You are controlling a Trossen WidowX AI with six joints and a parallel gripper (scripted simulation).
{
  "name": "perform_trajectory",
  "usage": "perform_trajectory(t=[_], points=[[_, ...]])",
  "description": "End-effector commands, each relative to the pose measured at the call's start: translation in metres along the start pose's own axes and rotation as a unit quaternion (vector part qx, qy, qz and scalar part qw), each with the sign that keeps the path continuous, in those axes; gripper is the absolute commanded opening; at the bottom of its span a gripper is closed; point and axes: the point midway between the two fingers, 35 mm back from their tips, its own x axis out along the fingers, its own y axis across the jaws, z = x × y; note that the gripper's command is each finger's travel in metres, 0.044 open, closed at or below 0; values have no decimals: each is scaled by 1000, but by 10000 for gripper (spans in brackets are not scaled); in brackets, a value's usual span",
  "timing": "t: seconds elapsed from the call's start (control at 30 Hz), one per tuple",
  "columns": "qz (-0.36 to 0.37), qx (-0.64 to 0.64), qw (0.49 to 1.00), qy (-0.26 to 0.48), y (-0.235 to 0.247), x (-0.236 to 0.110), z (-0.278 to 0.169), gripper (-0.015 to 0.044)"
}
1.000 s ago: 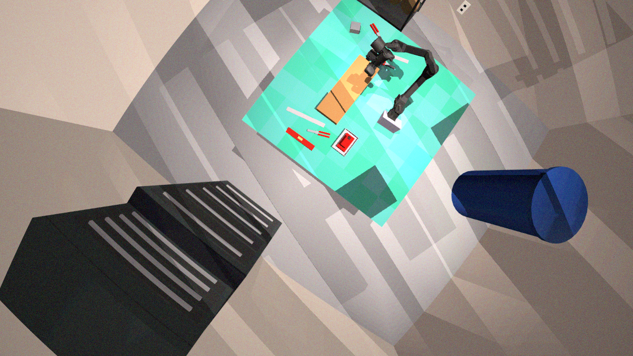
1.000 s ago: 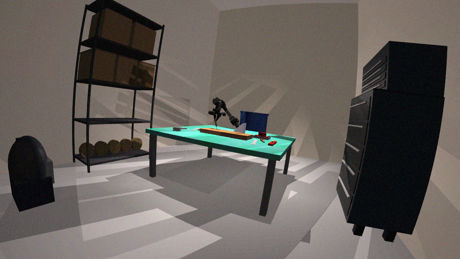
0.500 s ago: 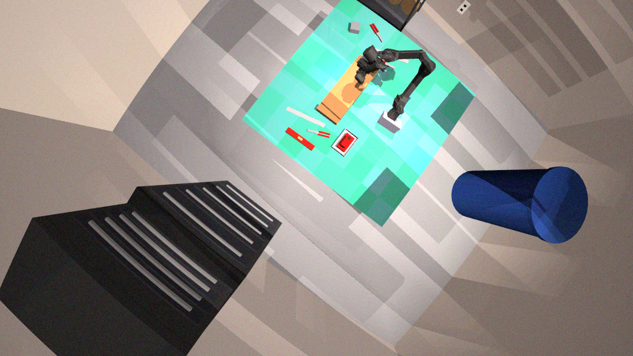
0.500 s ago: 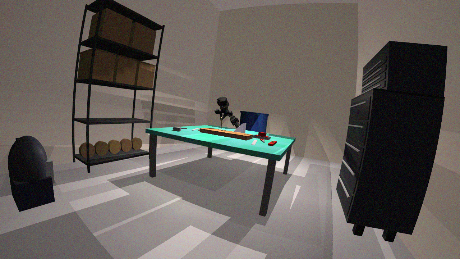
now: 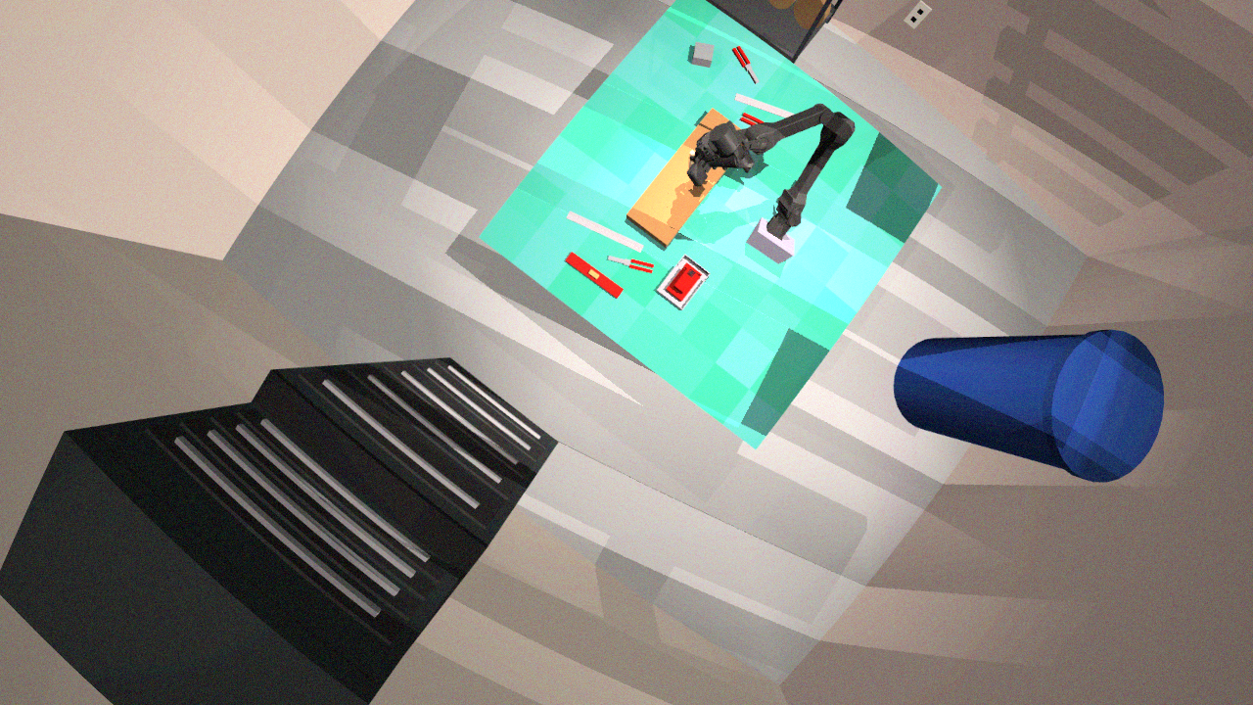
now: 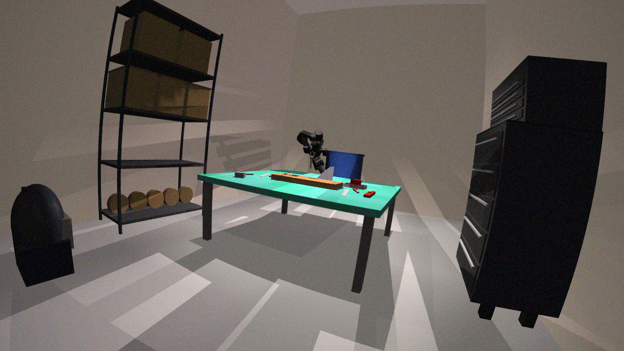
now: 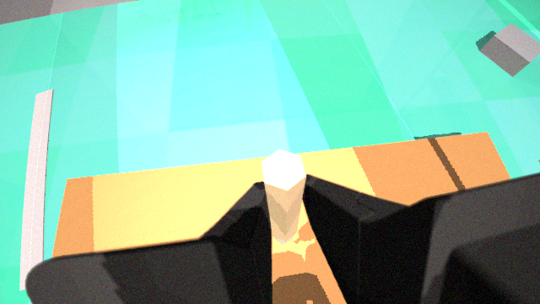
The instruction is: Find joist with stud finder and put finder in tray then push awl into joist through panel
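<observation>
My gripper (image 5: pixel 694 163) (image 6: pixel 311 154) (image 7: pixel 283 188) is shut on the awl, above the orange floor panel (image 5: pixel 655 215) (image 6: pixel 305 179) (image 7: pixel 483 156). The awl's pale handle (image 7: pixel 284 198) stands up between the black fingertips in the wrist view. Its thin shaft (image 6: pixel 310 163) points down, about upright, in the exterior view; whether the tip touches the panel is too small to tell. The red stud finder (image 5: pixel 685 282) (image 6: pixel 356 181) lies in the white-rimmed tray (image 5: pixel 670 299). The joist is hidden under the panel, and no hole can be made out.
A grey block (image 5: pixel 701 54) (image 6: pixel 240 174) (image 7: pixel 508 51) and red-handled pliers (image 5: pixel 743 63) lie beyond the panel's far end. A white strip (image 5: pixel 604 231) (image 7: pixel 35 190), another pair of pliers (image 5: pixel 632 262) and a red level (image 5: pixel 592 274) (image 6: pixel 369 194) lie near the other end.
</observation>
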Motion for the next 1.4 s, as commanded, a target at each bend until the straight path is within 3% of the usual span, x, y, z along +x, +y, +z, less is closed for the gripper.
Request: perform_trajectory(t=[0.0, 0.2, 1.37], points=[[-3, 8, 1000, -27, 22, -8, 0, 0], [-5, 22, 998, -62, 46, -21, -1, 0], [-5, 22, 998, -61, 48, -6, -14, 0]])
